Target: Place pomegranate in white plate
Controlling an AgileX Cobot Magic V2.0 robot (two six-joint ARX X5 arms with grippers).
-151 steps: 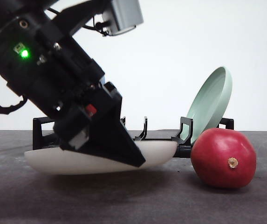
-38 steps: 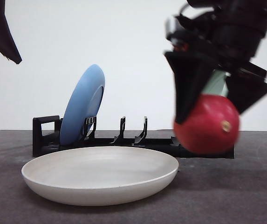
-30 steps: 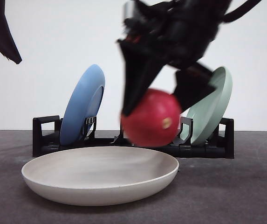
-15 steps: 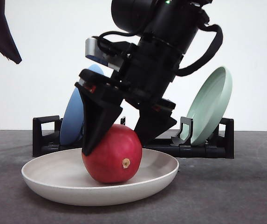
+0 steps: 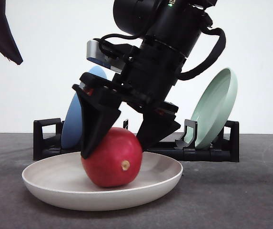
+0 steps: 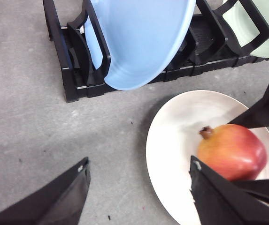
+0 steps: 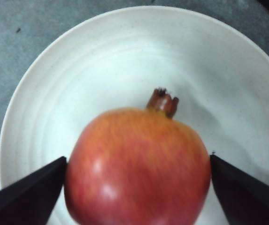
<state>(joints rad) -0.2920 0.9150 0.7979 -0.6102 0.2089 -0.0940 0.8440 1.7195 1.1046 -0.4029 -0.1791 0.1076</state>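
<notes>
The right claw (image 5: 115, 143) grips the pomegranate (image 5: 111, 158) just inside the white plate (image 5: 41, 183) — part the fingers gently, then lift straight up.

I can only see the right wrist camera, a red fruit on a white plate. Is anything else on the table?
Observer: Yes. Behind the white plate a black rack holds a blue plate standing on edge.
Operator: Just one plate in it?
Observer: No, a pale green plate leans at the rack's other end.
Operator: Where's the other gripper?
Observer: The left gripper hovers open over the table beside the white plate, apart from the pomegranate and holding nothing.
</notes>
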